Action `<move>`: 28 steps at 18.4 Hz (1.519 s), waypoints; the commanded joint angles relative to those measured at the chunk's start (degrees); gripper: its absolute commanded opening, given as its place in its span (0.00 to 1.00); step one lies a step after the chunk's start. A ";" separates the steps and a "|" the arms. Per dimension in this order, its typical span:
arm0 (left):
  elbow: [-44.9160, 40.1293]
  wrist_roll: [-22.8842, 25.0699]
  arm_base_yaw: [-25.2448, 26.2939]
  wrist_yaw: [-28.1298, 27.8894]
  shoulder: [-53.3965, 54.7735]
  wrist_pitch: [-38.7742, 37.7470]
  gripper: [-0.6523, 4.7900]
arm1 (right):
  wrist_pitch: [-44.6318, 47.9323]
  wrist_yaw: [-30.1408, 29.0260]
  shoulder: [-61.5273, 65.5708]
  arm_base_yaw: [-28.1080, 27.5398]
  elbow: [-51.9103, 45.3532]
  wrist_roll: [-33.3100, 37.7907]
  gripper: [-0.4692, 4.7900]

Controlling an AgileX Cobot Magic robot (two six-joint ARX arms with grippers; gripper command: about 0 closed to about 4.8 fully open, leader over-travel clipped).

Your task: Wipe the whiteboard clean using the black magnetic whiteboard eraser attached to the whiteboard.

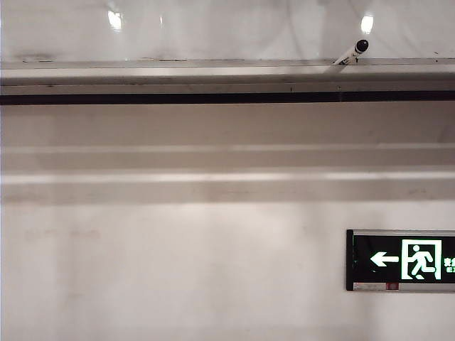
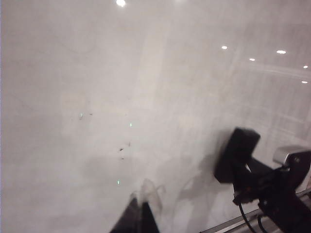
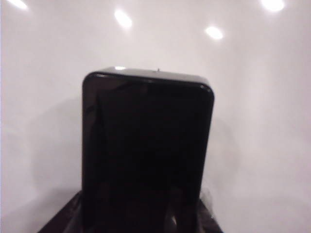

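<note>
The whiteboard [image 2: 121, 87] fills the left wrist view, glossy white with lamp spots, a few dark specks [image 2: 121, 149] and faint grey smears. My left gripper [image 2: 138, 213] points at it, its two dark fingertips pressed together with nothing between them. My right gripper [image 3: 146, 218] is shut on the black eraser [image 3: 146, 145], which stands against the board and hides most of the fingers. From the left wrist view, the eraser [image 2: 238, 153] sits on the board ahead of the right arm [image 2: 277, 189]. Neither gripper appears in the exterior view, where only a strip of the whiteboard [image 1: 227, 32] shows.
A grey metal rail [image 1: 213, 74] runs along the board's lower edge, with a white marker with a black cap [image 1: 352, 53] lying on it. Below is a matte white wall [image 1: 178, 249] with a black green-lit exit sign [image 1: 402, 261]. The rail [image 2: 233, 224] also shows beneath the right arm.
</note>
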 commanded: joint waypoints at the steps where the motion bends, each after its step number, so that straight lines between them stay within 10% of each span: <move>1: 0.28 -0.07 -0.02 0.46 -0.15 0.74 0.11 | -0.44 -2.36 -0.20 -0.85 1.66 -0.13 0.31; 19: 0.28 -0.07 -0.02 0.68 -0.20 0.28 0.11 | 0.22 -12.59 -0.22 -12.76 1.90 4.46 0.32; 22: 0.28 -0.07 -0.02 0.66 -0.15 0.28 0.11 | 0.22 -15.56 -0.22 -13.49 1.90 5.11 0.71; 28: 0.28 -0.07 -0.02 0.66 -0.17 -0.13 0.11 | 0.22 -16.96 -1.46 -13.22 1.88 5.11 0.73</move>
